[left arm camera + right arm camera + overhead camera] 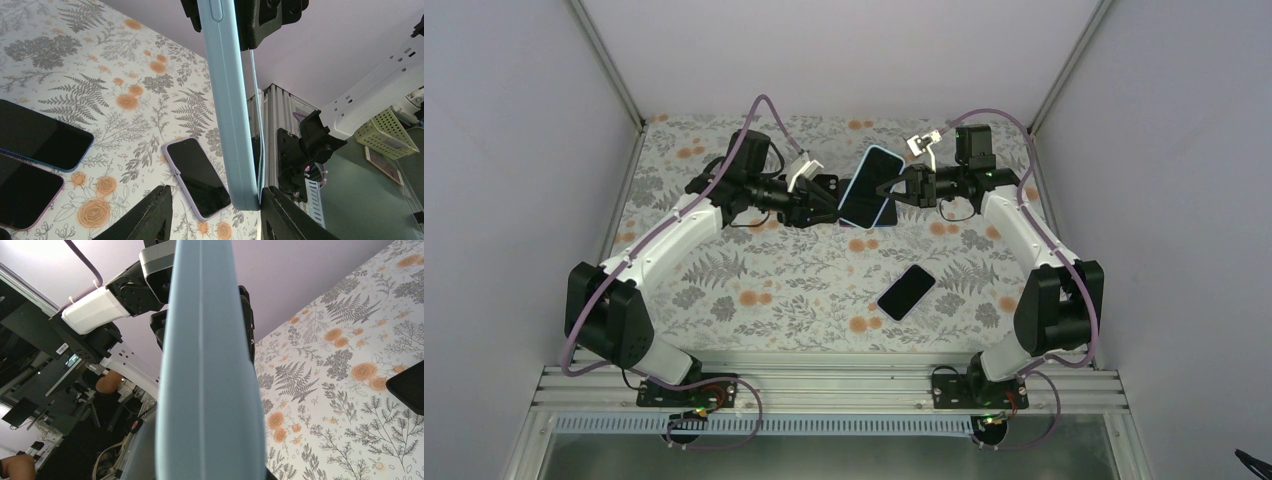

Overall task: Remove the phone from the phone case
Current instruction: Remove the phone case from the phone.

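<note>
One raised light-blue cased phone (871,187), reached from both sides.
Its long edge runs between my spread left fingers (152,215) toward my right fingers (900,187), which pinch it.

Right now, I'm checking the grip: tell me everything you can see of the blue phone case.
The phone case is light blue, smooth, rubbery-looking, with a raised side button. The dark-screened phone sits in it. It hangs tilted above the table: the right gripper clamps one long side, one end lies between the left gripper's spread fingers.
</note>
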You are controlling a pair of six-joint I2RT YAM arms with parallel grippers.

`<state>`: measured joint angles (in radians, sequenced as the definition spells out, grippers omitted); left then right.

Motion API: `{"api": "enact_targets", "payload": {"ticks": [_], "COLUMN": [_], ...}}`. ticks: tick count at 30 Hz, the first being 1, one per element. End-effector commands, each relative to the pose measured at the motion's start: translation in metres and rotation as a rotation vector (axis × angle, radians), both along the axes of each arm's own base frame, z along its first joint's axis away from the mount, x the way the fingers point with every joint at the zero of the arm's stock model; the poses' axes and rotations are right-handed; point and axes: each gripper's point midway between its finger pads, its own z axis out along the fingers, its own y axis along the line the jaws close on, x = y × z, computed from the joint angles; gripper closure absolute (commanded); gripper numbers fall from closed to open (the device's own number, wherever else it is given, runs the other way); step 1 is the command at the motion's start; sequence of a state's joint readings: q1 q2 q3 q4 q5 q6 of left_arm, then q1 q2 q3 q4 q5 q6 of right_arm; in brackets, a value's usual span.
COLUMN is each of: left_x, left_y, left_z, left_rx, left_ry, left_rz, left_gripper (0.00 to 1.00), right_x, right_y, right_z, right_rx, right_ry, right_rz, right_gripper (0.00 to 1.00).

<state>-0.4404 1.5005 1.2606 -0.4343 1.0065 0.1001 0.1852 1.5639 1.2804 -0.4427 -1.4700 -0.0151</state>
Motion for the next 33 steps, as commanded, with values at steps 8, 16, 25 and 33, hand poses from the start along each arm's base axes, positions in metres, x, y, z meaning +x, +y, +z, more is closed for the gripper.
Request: {"api": "enact_targets", "payload": {"ticks": [8,16,25,33], "left_x": [0.010,0.014,0.016,0.006], "left_y": [0.008,0.008,0.010,0.008], "left_z": [0.002,-0.001,-0.006,0.001], "left_rx": [-0.028,-0.024,-0.010,-0.042], "left_ry": [-0.014,-0.006,-0.006,-0.014], "left_rz": [0.019,0.034,0.052,0.002], "left_gripper": [0.61,0.64,0.65,0.62], "right_x": [-0.031,-0.038,-0.039,-0.036], "right_y": [0.000,0.000,0.002,0.005], "right_z": [0.039,0.044,0.047,0.047], "right_rx": [0.105,0.124,0.123,0.107], "right_ry": [-0.089,-0.093,-0.100,-0.107], "right_rz": [0.122,0.151,0.155,0.141], "right_gripper": [0.96,0.96,0.96,0.96]}}
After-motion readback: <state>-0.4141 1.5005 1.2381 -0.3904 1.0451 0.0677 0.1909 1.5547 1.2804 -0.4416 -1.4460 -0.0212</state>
